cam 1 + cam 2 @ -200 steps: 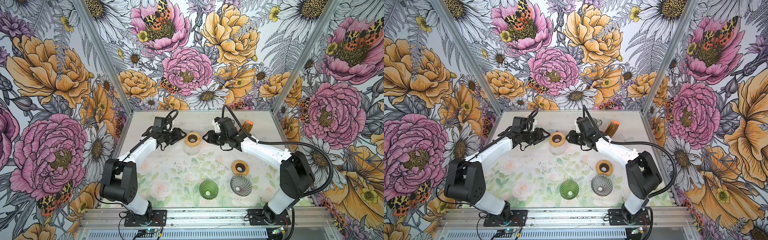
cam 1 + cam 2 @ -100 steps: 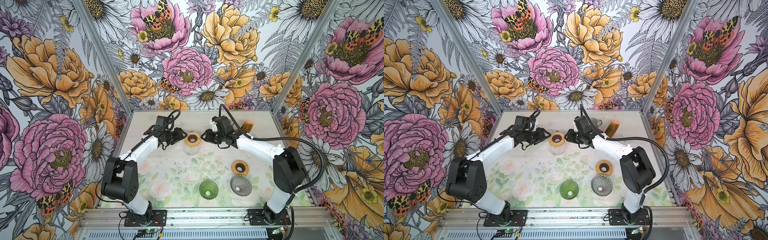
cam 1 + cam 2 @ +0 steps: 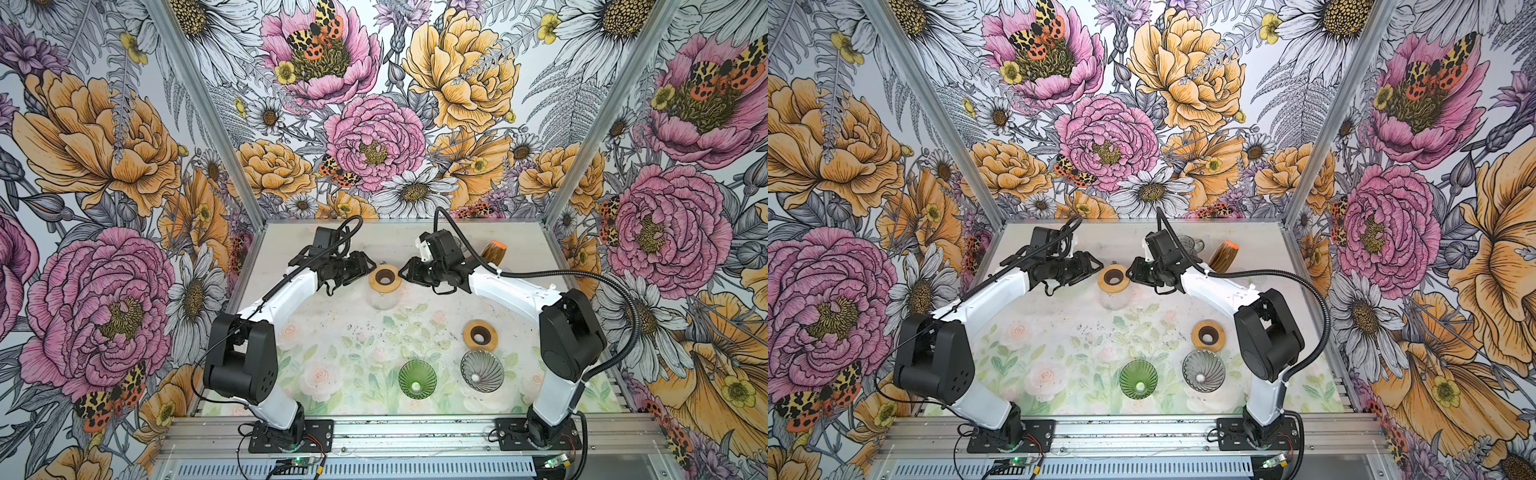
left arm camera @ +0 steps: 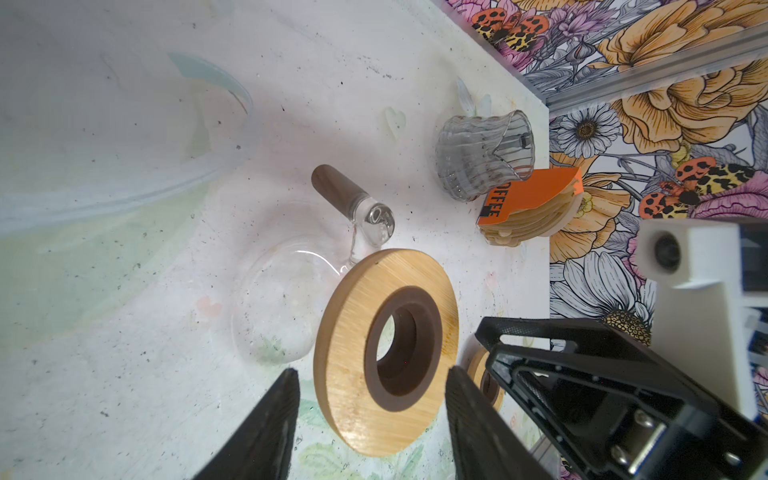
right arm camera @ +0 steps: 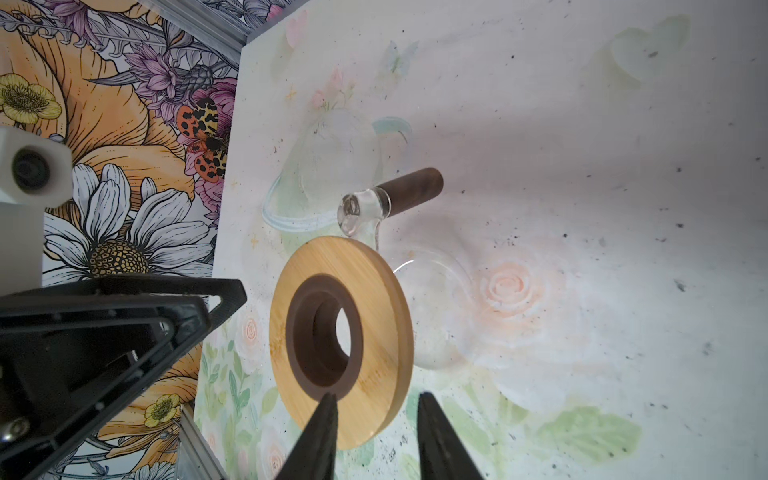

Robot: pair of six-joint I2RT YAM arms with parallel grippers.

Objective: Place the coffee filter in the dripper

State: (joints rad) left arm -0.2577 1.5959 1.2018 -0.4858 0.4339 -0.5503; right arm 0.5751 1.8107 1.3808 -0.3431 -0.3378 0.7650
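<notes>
Item: ring (image 3: 385, 279), back edge of table (image 3: 395, 237). Your right gripper (image 5: 374, 397) has edged in, jaws narrowed but still parted astride the rim. Left gripper (image 4: 372, 372) likewise open. Filters (image 3: 494, 251) untouched: task barely begun.

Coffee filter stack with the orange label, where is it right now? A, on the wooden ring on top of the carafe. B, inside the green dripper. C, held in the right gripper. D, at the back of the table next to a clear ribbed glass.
D: the coffee filter stack sits at the far edge of the table, right beside the clear ribbed glass.
</notes>
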